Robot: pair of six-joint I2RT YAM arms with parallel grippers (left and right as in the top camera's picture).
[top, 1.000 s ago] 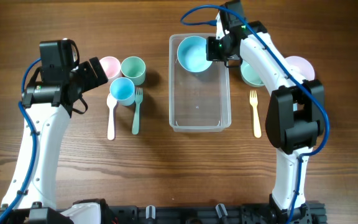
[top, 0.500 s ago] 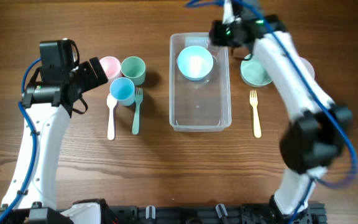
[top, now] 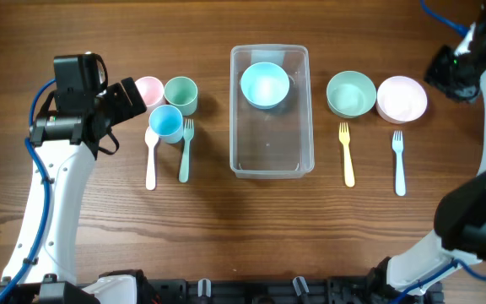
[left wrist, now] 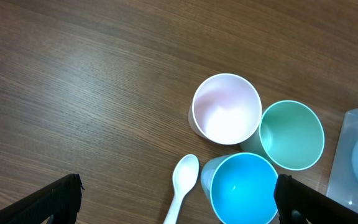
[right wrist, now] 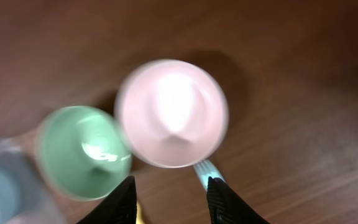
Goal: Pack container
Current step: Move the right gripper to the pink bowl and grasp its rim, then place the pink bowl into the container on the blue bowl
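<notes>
Container holds a blue bowl; left hand and right hand spread.

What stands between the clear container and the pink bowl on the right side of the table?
The overhead view shows a green bowl between the container and the pink bowl; a yellow fork lies just nearer the robot.

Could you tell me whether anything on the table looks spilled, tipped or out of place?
Nothing stands out. The container sits square with the blue bowl upright inside; the green bowl and pink bowl stand upright beside it, and nothing has spilled.
</notes>
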